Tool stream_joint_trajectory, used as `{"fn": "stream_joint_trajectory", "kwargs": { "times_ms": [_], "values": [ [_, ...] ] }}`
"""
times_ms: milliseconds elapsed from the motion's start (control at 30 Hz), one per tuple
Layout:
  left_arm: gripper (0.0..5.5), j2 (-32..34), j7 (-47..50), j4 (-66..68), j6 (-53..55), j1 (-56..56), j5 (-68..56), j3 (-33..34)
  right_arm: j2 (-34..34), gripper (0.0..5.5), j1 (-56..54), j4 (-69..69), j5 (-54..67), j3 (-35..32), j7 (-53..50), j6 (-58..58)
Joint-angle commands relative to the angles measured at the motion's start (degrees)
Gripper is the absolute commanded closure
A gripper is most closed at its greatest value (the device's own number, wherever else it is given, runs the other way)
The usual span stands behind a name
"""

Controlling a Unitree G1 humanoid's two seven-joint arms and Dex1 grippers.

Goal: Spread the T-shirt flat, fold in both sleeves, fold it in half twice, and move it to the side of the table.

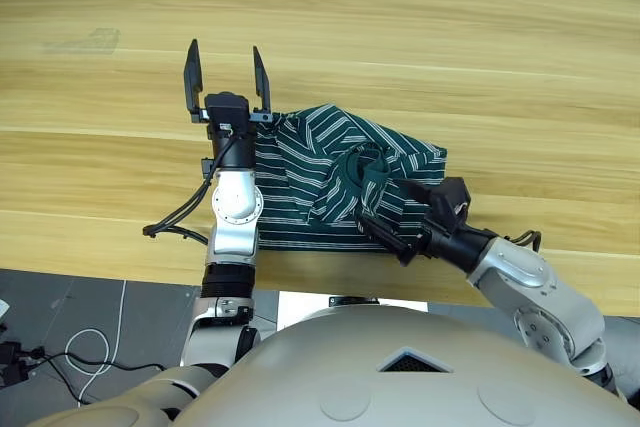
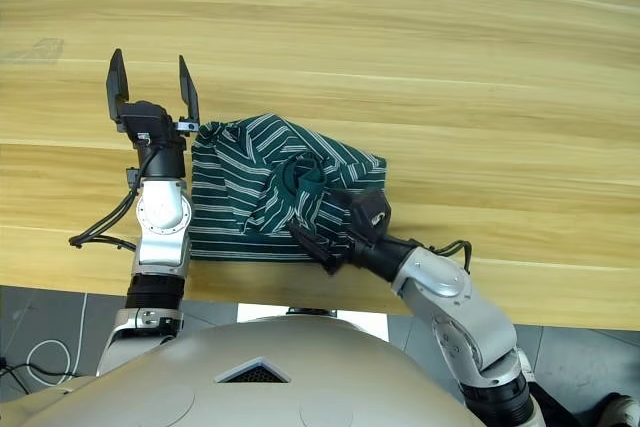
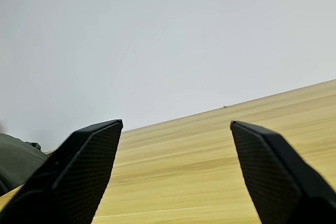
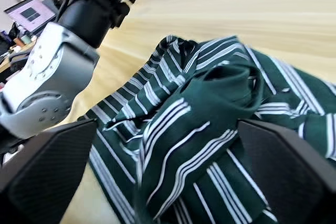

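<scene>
The T-shirt (image 1: 320, 172), dark green with white stripes, lies in a rumpled heap near the front edge of the wooden table (image 1: 420, 37). Its collar is twisted on top of the heap. My left gripper (image 1: 226, 75) stands open just off the shirt's far left corner, fingers pointing away over bare wood, holding nothing. My right gripper (image 1: 385, 207) is at the shirt's near right side, low over the cloth. In the right wrist view its fingers (image 4: 47, 166) are wide apart, with striped folds (image 4: 210, 98) lying between and ahead of them.
The table's front edge (image 1: 560, 297) runs just behind the right wrist. Bare wood stretches beyond and to both sides of the shirt. My left forearm (image 4: 47, 77) lies along the shirt's left side. Cables (image 1: 90, 347) lie on the floor below.
</scene>
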Motion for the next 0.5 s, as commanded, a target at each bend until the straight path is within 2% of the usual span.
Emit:
{"fn": "stream_joint_trajectory", "kwargs": {
  "times_ms": [33,500],
  "values": [
    [1.70,-0.09,0.50,-0.84,1.07,-0.18,0.83,-0.13,2.23,1.32,-2.32,-1.09,1.10,-0.52,-4.59,5.99],
    [1.70,-0.20,0.94,-1.77,1.61,0.23,0.74,-0.30,1.58,3.86,-2.99,-0.57,0.88,1.58,-5.27,12.77]
  ]
}}
